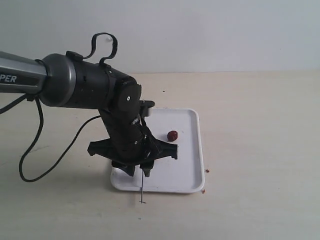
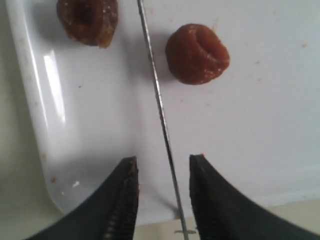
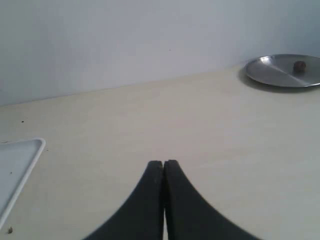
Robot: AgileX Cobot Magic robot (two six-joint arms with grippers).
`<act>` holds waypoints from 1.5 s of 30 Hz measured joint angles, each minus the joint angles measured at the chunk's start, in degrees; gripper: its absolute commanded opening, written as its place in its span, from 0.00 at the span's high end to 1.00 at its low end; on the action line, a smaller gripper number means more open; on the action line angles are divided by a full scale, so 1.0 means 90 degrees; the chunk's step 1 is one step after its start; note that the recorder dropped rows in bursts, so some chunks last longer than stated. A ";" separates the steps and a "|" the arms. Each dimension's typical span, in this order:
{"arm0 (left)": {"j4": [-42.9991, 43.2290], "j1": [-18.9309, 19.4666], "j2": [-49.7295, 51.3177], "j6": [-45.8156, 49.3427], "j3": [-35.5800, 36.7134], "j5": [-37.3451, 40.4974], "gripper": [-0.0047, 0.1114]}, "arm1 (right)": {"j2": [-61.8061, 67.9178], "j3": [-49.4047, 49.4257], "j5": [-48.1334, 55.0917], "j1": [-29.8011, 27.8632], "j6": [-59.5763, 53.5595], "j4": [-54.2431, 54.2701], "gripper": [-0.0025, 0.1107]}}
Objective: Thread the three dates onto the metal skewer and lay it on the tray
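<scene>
The white tray point(image 1: 190, 165) lies on the table with my left gripper point(image 1: 140, 172) pointing down over its near left corner. In the left wrist view the jaws point(image 2: 165, 162) stand open, and the metal skewer point(image 2: 160, 110) lies flat on the tray point(image 2: 100, 125) between them, touching neither finger. Its end point(image 1: 143, 192) sticks out past the tray's near rim. Two dates point(image 2: 87, 19) point(image 2: 197, 54) lie loose on the tray, one on each side of the skewer, neither threaded. One date point(image 1: 172, 135) shows in the exterior view. My right gripper point(image 3: 163, 163) is shut and empty above bare table.
A round metal plate point(image 3: 280, 72) with a small dark date-like lump point(image 3: 299, 65) on it sits far off in the right wrist view. The tray's corner point(image 3: 22, 157) shows there too. Reddish crumbs point(image 1: 207, 171) lie right of the tray. A black cable point(image 1: 37, 145) trails left.
</scene>
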 measured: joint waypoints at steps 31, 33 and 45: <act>0.0038 0.0000 0.0337 -0.0025 -0.0055 -0.0326 0.96 | 0.0000 0.0000 0.0000 0.0000 0.0000 0.0000 0.98; 0.0038 0.0000 0.0337 -0.0025 -0.0055 -0.0326 0.96 | 0.0000 0.0000 0.0000 0.0000 0.0000 0.0000 0.98; 0.0531 0.0240 -0.1272 0.1397 -0.0055 0.1003 0.96 | 0.0000 0.0000 0.0000 0.0000 0.0000 0.0000 0.98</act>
